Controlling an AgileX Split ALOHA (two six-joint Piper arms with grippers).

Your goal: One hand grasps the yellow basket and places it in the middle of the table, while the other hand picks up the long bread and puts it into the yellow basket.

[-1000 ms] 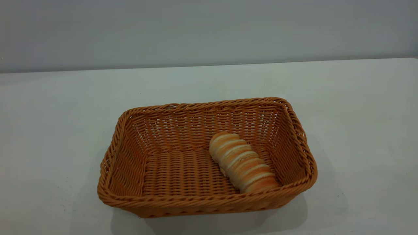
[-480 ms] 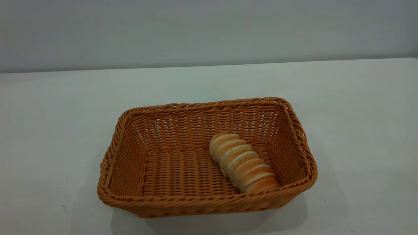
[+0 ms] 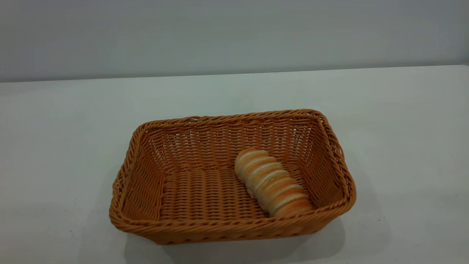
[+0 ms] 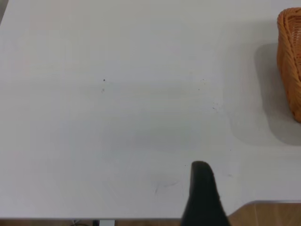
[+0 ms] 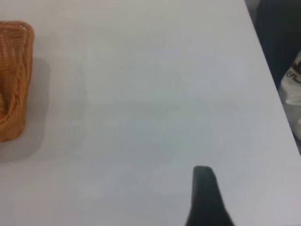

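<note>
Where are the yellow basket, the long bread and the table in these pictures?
yellow basket (image 3: 234, 224), exterior view, on its near braided rim.
long bread (image 3: 272, 182), exterior view, on its ridged middle, inside the basket.
table (image 3: 403, 139), exterior view, on bare white top right of the basket.

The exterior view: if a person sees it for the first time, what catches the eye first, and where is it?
The big orange woven basket draws the eye first; it stands near the middle of the white table. Next is the long ridged bread, lying aslant on the basket's floor in its right half, with one end at the near wall. No arm shows in this view.
</note>
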